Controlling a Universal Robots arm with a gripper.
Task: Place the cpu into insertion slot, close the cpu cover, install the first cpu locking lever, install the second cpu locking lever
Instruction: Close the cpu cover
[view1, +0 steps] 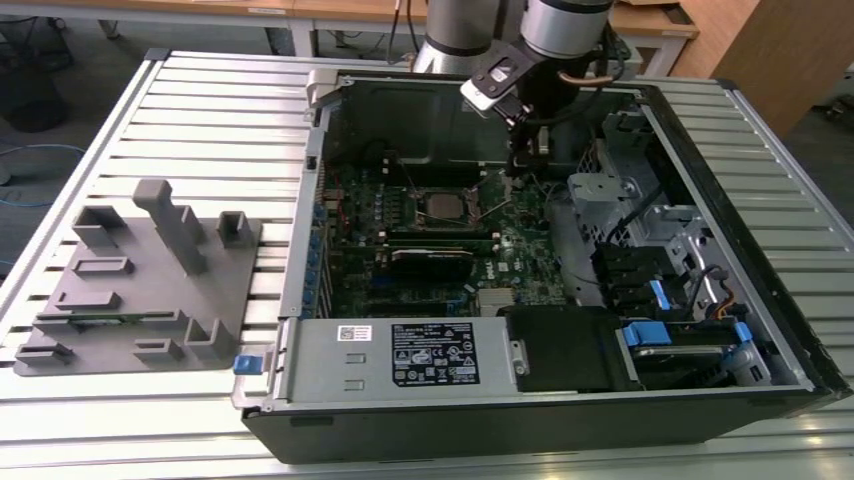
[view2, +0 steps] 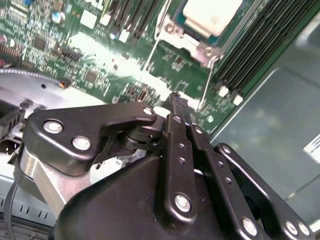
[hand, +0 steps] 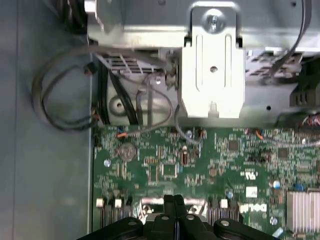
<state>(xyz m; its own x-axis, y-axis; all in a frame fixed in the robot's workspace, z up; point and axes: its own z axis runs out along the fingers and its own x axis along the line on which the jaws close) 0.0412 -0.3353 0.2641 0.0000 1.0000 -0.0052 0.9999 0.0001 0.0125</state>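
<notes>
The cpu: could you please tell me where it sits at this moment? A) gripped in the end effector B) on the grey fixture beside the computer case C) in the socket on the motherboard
C: the cpu lies flat in the socket on the motherboard, apart from the shut end effector.

1. We see a pale silvery metal bench (view1: 160, 110) made of long ribbed slats, with dark grooves between the bright strips.
2. Beyond its far edge stand light wooden tables (view1: 200, 8) on slim white legs (view1: 302, 38).
3. At the exterior view's upper right rises a tall brown wooden panel (view1: 781, 50); we cannot tell whether it is a cabinet side or a door.
4. A dull grey floor (view1: 100, 50) shows at the exterior view's upper left. A black wire-mesh bin (view1: 27, 90) stands on it, and a thin blue cable (view1: 27, 152) lies looped beside the bench.
5. The light is even, the slats carry a pale sheen, and shadows are soft.
</notes>
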